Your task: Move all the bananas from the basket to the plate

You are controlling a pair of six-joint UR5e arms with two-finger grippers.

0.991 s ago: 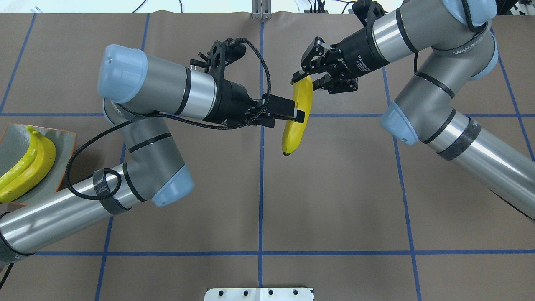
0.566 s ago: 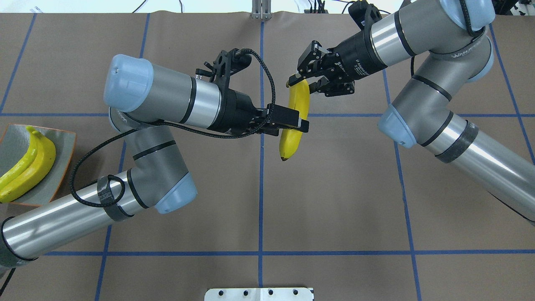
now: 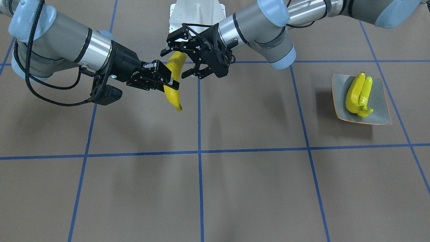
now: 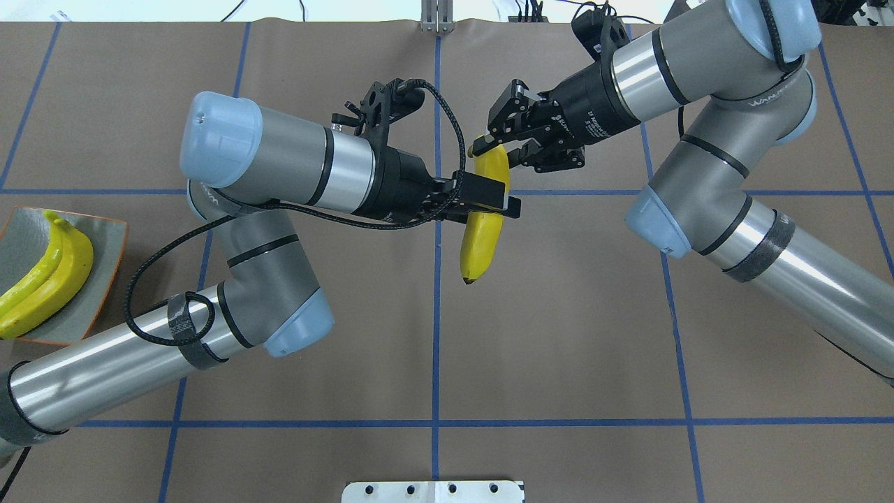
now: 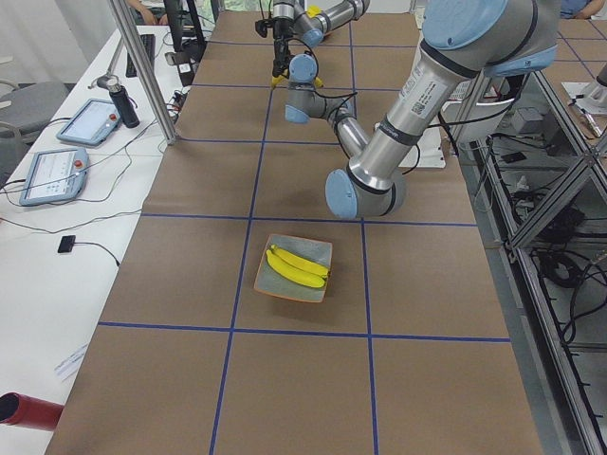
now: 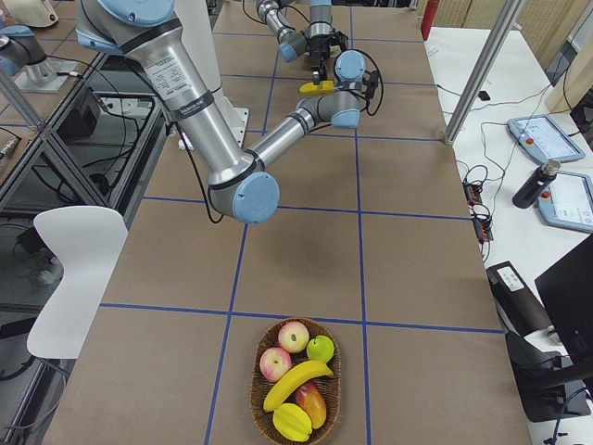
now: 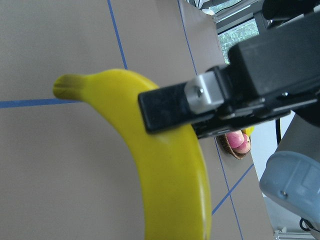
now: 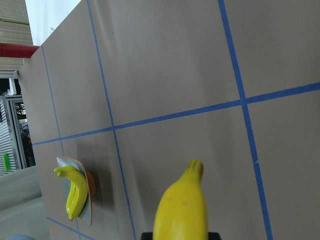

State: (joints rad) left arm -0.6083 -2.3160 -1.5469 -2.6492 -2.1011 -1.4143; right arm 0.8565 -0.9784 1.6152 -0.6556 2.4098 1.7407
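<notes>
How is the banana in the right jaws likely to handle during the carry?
Probably stiff: the banana juts out both sides of the right gripper without sagging. Its glossy skin and longer free end suggest it might pivot or slip in the jaws.

- The left arm [image 4: 279,164] and right arm [image 4: 705,49] are silver-grey tubes with rounded pale blue joint caps and thin black rings.
- A black braided cable [image 4: 459,143] loops along the left arm, bound by a dark strap [image 4: 188,342].
- The right arm's black wrist carries white lettering [image 4: 594,126]; a dark band [image 4: 761,241] wraps its forearm.
- Left end effector [image 4: 506,202]: flat black fingers, with a silver block bearing a screw [image 7: 199,91].
- Right end effector [image 4: 497,149]: black linked fingers.
</notes>
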